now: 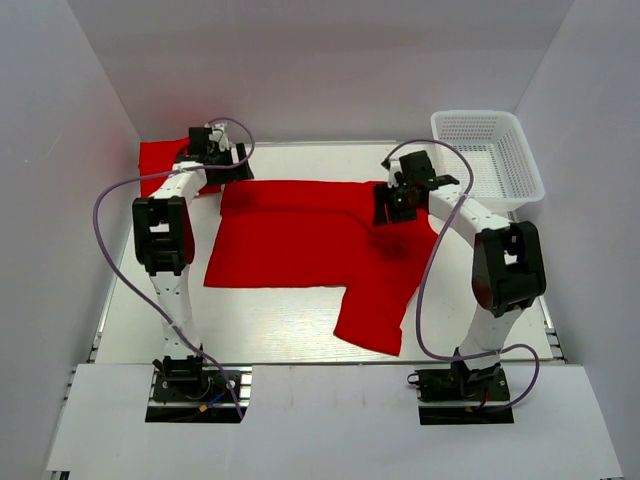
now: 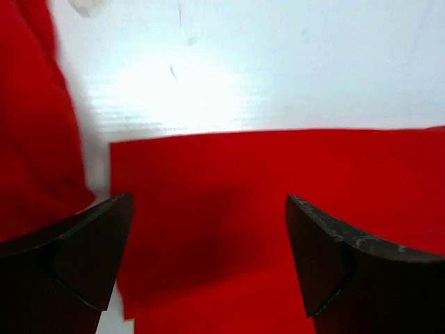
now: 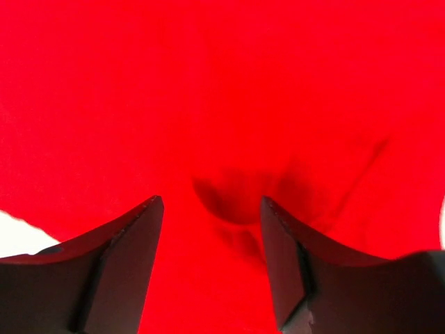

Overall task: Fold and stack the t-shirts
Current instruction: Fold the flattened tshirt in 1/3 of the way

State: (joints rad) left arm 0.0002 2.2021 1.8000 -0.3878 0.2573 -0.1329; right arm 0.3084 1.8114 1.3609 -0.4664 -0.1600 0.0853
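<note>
Jaws were apart on both the left gripper (image 2: 208, 209) and right gripper (image 3: 211, 205), over the red t-shirt (image 1: 300, 245) spread across the table (image 1: 250, 330) — soft, light, floppy cloth, so I'd guess pinching an edge corner was safest.

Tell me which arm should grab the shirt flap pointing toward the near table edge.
Right, most likely. The right gripper is open over the t-shirt on its right side, just beyond that flap. The left gripper, also open, sits at the far left corner, across the cloth.
</note>
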